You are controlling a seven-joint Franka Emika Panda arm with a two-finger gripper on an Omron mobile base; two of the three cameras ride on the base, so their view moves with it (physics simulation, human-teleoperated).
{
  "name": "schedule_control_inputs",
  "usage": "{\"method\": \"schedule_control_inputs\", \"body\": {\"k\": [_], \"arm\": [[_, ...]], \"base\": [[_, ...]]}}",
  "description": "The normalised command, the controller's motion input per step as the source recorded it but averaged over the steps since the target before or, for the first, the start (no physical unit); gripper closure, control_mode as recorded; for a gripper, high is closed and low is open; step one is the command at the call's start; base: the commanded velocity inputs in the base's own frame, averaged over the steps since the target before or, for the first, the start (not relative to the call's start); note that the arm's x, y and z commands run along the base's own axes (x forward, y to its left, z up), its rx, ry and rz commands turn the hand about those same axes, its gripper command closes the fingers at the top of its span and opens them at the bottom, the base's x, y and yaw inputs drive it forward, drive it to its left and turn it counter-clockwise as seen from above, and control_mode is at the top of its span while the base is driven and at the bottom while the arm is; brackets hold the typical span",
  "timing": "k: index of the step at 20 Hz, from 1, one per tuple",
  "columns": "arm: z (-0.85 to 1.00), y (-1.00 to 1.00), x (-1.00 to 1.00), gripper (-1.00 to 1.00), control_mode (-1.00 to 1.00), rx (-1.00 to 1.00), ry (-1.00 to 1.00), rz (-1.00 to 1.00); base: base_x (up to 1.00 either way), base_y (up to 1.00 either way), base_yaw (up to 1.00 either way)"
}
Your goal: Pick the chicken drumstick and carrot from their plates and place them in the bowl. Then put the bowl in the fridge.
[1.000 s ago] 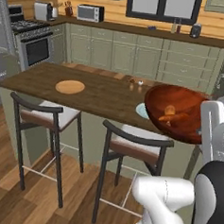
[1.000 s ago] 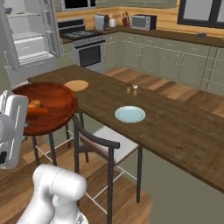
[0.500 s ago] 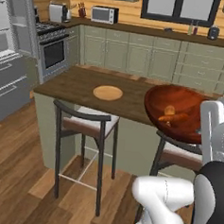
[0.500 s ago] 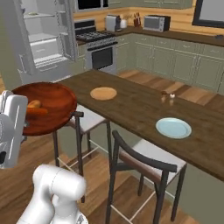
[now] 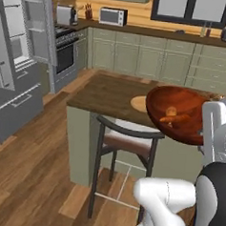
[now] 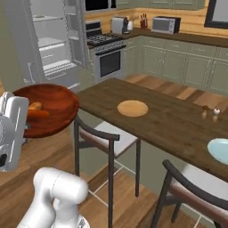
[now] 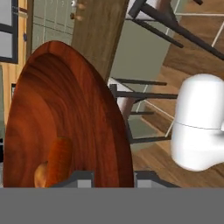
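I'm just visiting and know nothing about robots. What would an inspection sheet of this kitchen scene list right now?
Surface: dark wooden counter, two stools beside it.
Job's things: bowl held in the air, clear of the counter, carrot and drumstick inside; tan plate and blue plate bare on the counter; fridge open.
Clutter: two small shakers on the counter.
Grippers: gripper shut on the bowl's rim.
Cables: nothing seen.
Surroundings: stove, toaster, microwave, green cabinets, wood floor.

Two rear base views flanking the arm, sharing the bowl (image 5: 179, 115) — hand view close on it
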Motion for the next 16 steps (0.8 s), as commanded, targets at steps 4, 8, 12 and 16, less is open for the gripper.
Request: {"method": "schedule_control_inputs", "body": {"k": [4,8,12,16], "arm": [[0.0,0.0,0.0,1.0,1.0,0.0,0.0,0.0],[0.0,0.0,0.0,1.0,1.0,0.0,0.0,0.0],[0.0,0.0,0.0,1.0,1.0,0.0,0.0,0.0],[0.0,0.0,0.0,1.0,1.0,0.0,0.0,0.0]], "base": [[0.47,1.0,-0.16],[0.36,1.0,-0.25],[0.57,1.0,-0.3],[0.56,1.0,-0.31]]}}
